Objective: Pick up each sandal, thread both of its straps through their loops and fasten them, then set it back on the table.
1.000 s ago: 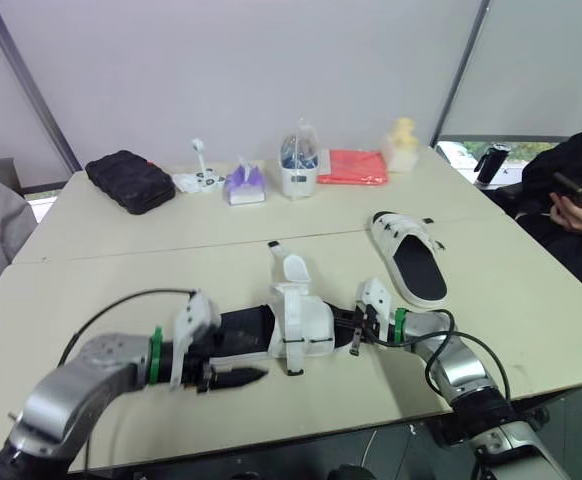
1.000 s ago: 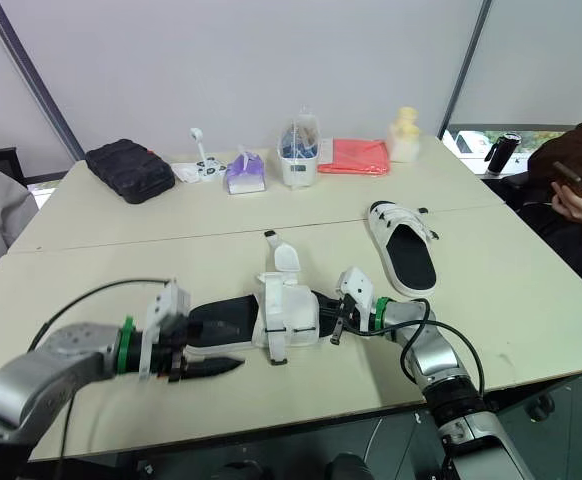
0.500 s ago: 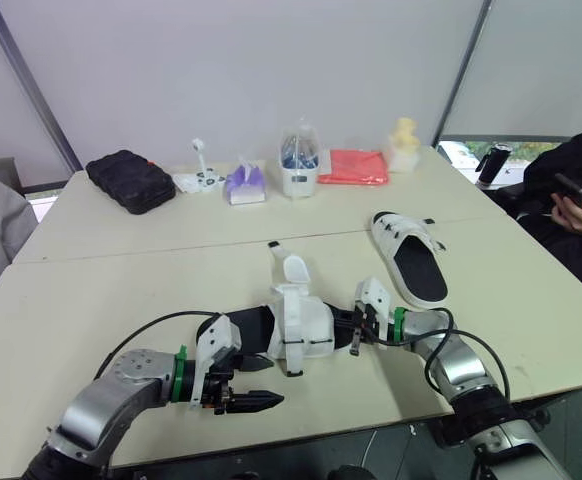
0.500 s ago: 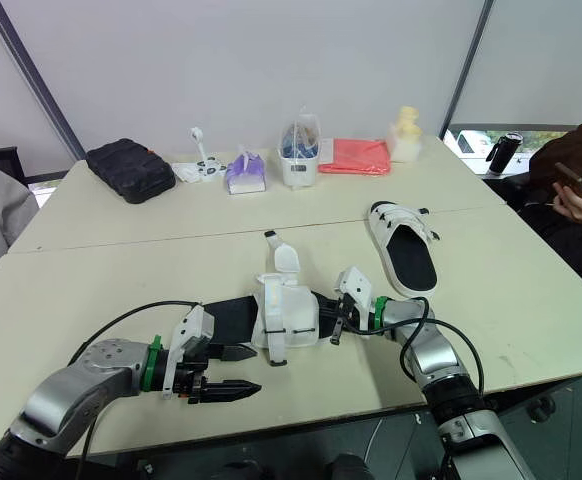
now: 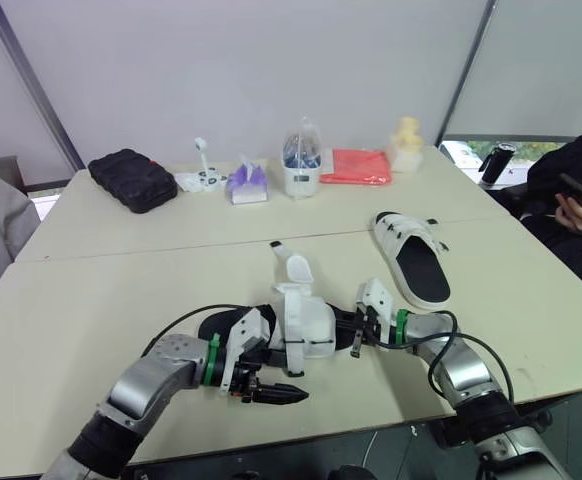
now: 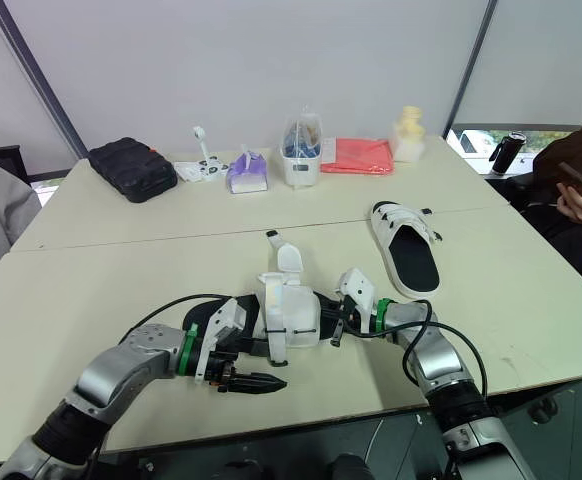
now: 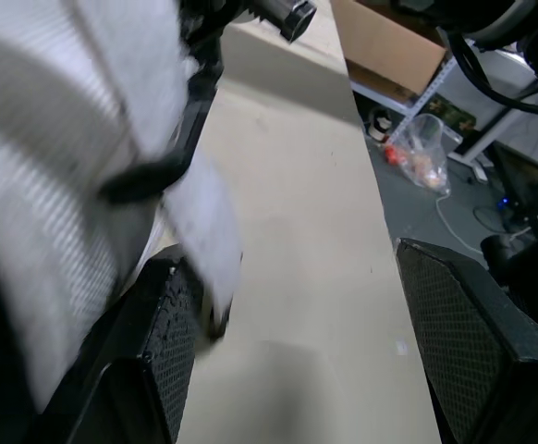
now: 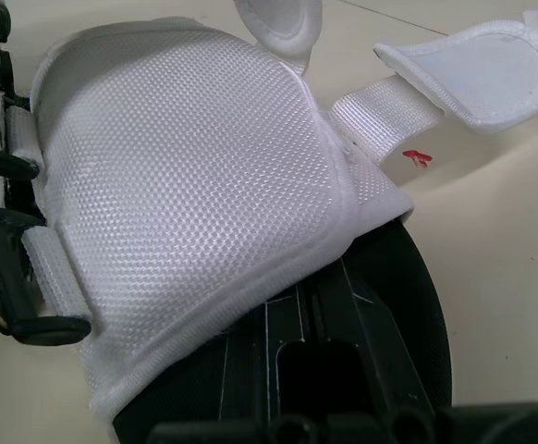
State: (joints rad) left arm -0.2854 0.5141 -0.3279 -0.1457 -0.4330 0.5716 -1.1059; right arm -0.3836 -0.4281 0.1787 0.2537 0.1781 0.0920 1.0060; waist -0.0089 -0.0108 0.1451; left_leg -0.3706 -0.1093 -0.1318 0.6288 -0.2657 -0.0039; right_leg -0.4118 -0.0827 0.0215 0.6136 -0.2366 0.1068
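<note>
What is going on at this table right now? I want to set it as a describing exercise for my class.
A two-armed robot is working on the near sandal, which lies on the table between its arms. The right tool is at one end of the sandal. The left tool is open and sits low beside the sandal's near edge. One of the sandal's straps lies across it and the other is open on the far side. A second sandal lies farther to the right, apart from both tools.

Head stereo pair overlooks table [image 5: 91,290]; both wrist cameras closely share the near sandal [image 8: 186,185]
</note>
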